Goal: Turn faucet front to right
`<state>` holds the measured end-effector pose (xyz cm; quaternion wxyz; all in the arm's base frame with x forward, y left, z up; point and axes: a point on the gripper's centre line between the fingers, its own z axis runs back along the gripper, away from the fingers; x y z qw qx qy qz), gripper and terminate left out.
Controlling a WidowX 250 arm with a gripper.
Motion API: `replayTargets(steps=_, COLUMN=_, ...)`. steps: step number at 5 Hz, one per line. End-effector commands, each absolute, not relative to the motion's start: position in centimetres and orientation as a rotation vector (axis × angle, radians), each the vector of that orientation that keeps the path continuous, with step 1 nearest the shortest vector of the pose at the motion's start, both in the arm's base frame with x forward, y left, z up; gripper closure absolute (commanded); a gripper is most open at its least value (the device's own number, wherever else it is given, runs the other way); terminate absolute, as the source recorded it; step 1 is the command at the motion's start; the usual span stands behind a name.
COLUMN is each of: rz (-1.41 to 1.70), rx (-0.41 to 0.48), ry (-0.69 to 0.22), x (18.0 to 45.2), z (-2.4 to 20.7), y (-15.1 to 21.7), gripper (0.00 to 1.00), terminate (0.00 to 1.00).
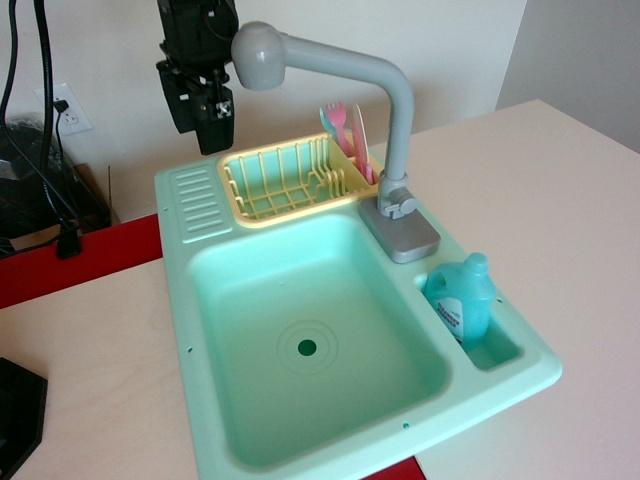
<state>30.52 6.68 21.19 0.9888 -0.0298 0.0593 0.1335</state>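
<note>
The grey toy faucet stands upright on its rectangular grey base at the right rim of the mint green sink. Its bent arm reaches left over the yellow rack and ends in a rounded head. My black gripper hangs from the top of the view just left of that head, close beside it. Its fingers point down above the sink's back left corner. I cannot tell whether it touches the head or how far its jaws stand apart. Nothing is held.
A yellow dish rack sits at the sink's back with pink and blue cutlery in it. A teal soap bottle stands in the small right compartment. Cables and a wall socket are at the far left.
</note>
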Motion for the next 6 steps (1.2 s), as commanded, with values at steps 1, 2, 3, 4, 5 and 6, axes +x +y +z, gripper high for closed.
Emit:
replayTargets(steps=1, rz=0.268, rx=-0.06, ry=0.119, x=30.5, z=21.2, y=6.7, gripper=0.0, terminate=0.0)
replayTargets(steps=2, rz=0.274, rx=-0.054, ry=0.112, x=31.7, z=21.5, y=7.5, gripper=0.0, terminate=0.0)
replayTargets(steps=3, rz=0.247, rx=-0.047, ry=0.113, x=32.7, z=21.5, y=7.0, gripper=0.0, terminate=0.0)
replayTargets(steps=4, rz=0.178, rx=-0.056, ry=0.133, x=33.2, z=21.4, y=5.2, gripper=0.0, terminate=0.0)
replayTargets(steps=5, rz=0.117, rx=-0.063, ry=0.139, x=33.0, z=21.7, y=3.1, gripper=0.0, terminate=0.0)
replayTargets(steps=6, rz=0.048, rx=-0.067, ry=0.153, x=32.5, z=21.7, y=0.2, gripper=0.0, terminate=0.0)
